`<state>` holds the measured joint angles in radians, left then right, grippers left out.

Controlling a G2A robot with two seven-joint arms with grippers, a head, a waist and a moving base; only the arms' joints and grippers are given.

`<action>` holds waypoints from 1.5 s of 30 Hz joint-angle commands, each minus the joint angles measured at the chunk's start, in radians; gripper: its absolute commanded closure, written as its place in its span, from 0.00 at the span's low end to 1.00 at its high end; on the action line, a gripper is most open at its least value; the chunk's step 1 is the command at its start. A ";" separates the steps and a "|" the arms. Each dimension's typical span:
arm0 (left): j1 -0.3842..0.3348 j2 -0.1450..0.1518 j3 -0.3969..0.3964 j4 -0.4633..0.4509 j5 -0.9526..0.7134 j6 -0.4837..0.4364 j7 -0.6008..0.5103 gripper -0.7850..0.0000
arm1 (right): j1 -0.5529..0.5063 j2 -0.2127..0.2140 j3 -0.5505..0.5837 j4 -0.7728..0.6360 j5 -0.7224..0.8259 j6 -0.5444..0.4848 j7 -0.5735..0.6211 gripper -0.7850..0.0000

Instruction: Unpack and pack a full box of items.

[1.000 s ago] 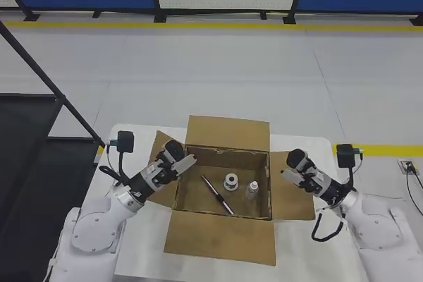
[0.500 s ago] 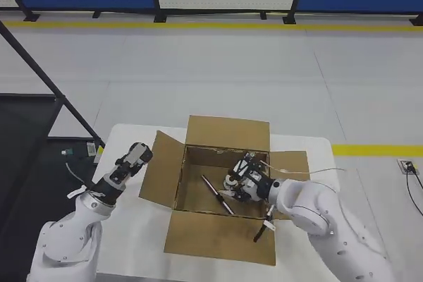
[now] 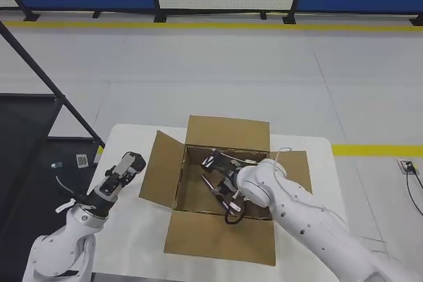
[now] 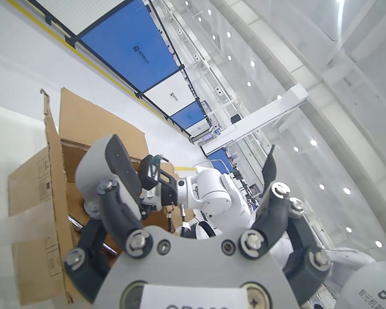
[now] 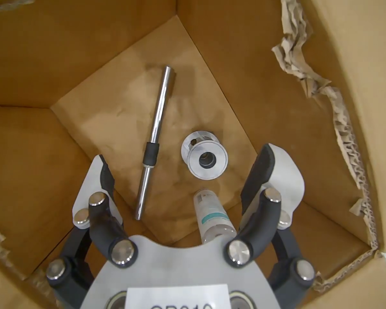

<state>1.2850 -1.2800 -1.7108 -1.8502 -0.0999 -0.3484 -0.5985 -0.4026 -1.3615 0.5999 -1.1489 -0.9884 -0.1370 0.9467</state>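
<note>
Right claw [image 5: 184, 155], spread wide, hangs inside the box [image 5: 244, 33] above the bottle [image 5: 210, 209].

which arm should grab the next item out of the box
Right, likely: the right pincer hangs open inside the box above the rod and bottle; the left pincer sits outside, beside a flap.

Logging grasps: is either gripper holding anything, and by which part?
Nothing held: right gripper open inside the box, left gripper open beside it.
</note>
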 commanded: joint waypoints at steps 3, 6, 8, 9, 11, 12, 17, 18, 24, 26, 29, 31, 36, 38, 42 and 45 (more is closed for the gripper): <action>0.001 0.004 0.001 -0.001 -0.009 -0.002 -0.001 0.00 | 0.031 -0.036 -0.034 0.099 0.012 0.017 -0.006 0.00; -0.001 0.007 0.002 -0.002 -0.016 -0.002 -0.005 0.00 | 0.048 -0.059 -0.050 0.160 0.025 0.019 -0.013 0.00; -0.003 0.009 0.001 -0.003 -0.017 -0.003 -0.007 0.00 | 0.058 -0.072 -0.056 0.196 0.027 0.027 -0.020 0.00; -0.003 0.010 0.001 -0.002 -0.018 -0.003 -0.007 0.00 | 0.062 -0.078 -0.058 0.214 0.028 0.029 -0.022 0.00; -0.004 0.013 0.002 -0.002 -0.020 -0.004 -0.008 0.00 | 0.069 -0.090 -0.062 0.245 0.031 0.031 -0.026 0.00; -0.004 0.014 0.002 -0.001 -0.021 -0.004 -0.008 0.00 | 0.072 -0.095 -0.064 0.259 0.033 0.027 -0.029 0.07; -0.005 0.019 0.003 0.002 -0.025 -0.002 -0.010 0.00 | 0.084 -0.118 -0.068 0.322 0.040 0.018 -0.037 0.27; -0.005 0.020 0.003 0.002 -0.027 -0.001 -0.010 0.00 | 0.086 -0.123 -0.069 0.333 0.041 0.016 -0.039 0.37; -0.004 0.025 0.003 0.002 -0.029 0.000 -0.006 0.00 | 0.100 -0.144 -0.065 0.382 0.043 0.013 -0.053 0.84; -0.003 0.027 0.003 0.003 -0.031 -0.001 -0.005 0.00 | 0.102 -0.147 -0.056 0.385 0.050 0.005 -0.065 1.00; -0.003 0.030 0.004 0.006 -0.033 -0.001 -0.005 0.00 | 0.098 -0.142 -0.025 0.367 0.083 -0.043 -0.088 1.00; -0.005 0.032 0.008 0.010 -0.034 -0.001 -0.006 0.00 | 0.094 -0.132 -0.008 0.341 0.072 -0.048 -0.085 1.00; -0.015 0.036 0.022 0.019 -0.038 0.002 -0.012 0.00 | 0.041 -0.087 0.061 0.165 0.026 -0.040 -0.037 1.00; -0.021 0.037 0.030 0.023 -0.040 0.002 -0.015 0.00 | -0.001 -0.061 0.102 0.054 -0.012 -0.024 0.001 1.00; -0.033 0.040 0.048 0.030 -0.040 0.004 -0.023 0.00 | -0.124 0.000 0.215 -0.217 -0.104 0.006 0.101 1.00; -0.041 0.041 0.063 0.034 -0.041 0.006 -0.027 0.00 | -0.234 0.041 0.321 -0.426 -0.174 0.014 0.160 1.00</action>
<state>1.2472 -1.2393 -1.6539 -1.8175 -0.1406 -0.3434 -0.6239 -0.5878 -1.3358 0.8709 -1.4697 -1.1338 -0.1274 1.0847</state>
